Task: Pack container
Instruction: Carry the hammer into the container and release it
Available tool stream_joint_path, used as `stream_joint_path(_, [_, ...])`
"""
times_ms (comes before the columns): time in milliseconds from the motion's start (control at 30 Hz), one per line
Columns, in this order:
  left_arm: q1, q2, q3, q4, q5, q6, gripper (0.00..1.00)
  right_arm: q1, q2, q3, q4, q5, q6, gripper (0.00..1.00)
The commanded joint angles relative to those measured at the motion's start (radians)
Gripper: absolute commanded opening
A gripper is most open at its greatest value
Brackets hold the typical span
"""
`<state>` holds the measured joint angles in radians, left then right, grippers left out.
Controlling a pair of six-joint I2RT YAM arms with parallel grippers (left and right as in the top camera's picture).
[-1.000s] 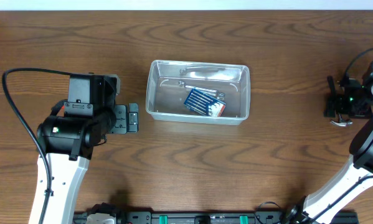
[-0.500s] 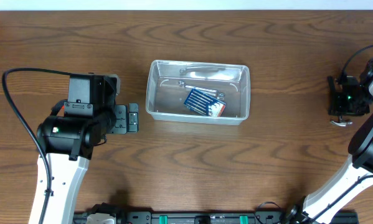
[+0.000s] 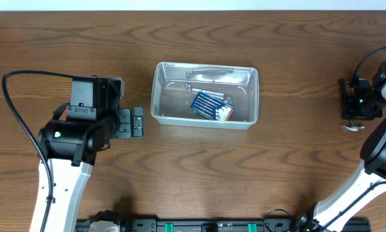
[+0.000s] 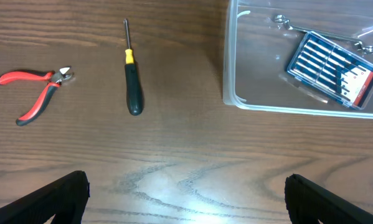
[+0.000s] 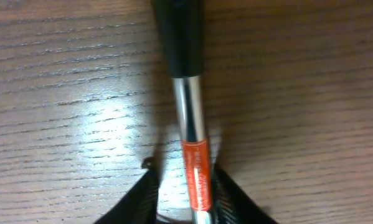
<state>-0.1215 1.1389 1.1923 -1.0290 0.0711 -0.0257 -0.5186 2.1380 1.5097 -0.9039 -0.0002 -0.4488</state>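
- The clear container (image 3: 205,95) sits on the bench (image 3: 296,161) in the middle, between the two arms.
- Inside it lie a blue case of small tools (image 4: 331,68) and a metal wrench (image 4: 286,23).
- The left gripper (image 3: 137,122) hovers left of the container, its jaws wide apart and empty.
- Left of the container, on the wood, lie a black-handled screwdriver (image 4: 132,84) and red-handled pliers (image 4: 33,92).
- The right gripper (image 5: 184,179) is at the far right edge, low over a chrome-shafted tool (image 5: 189,121) with a black grip.
- Its jaws closely flank the shaft; a firm clamp cannot be told.
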Motion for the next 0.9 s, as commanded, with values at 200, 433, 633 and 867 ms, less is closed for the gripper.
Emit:
stream_joint_path(200, [0.000,0.000,0.024,-0.003,-0.011,0.006,0.98,0.005,0.034,-0.032,0.002,0.018,0.007,0.20])
stream_joint_path(433, [0.000,0.000,0.024,-0.003,-0.012,0.006,0.98,0.005,0.034,-0.032,-0.001,0.018,0.007,0.14])
stream_joint_path(633, [0.000,0.000,0.024,-0.003,-0.012,0.006,0.98,0.005,0.034,-0.032,-0.002,0.018,0.007,0.07])
stream_joint_path(867, [0.000,0.000,0.024,-0.003,-0.012,0.006,0.98,0.024,0.027,-0.016,-0.022,-0.064,0.030,0.01])
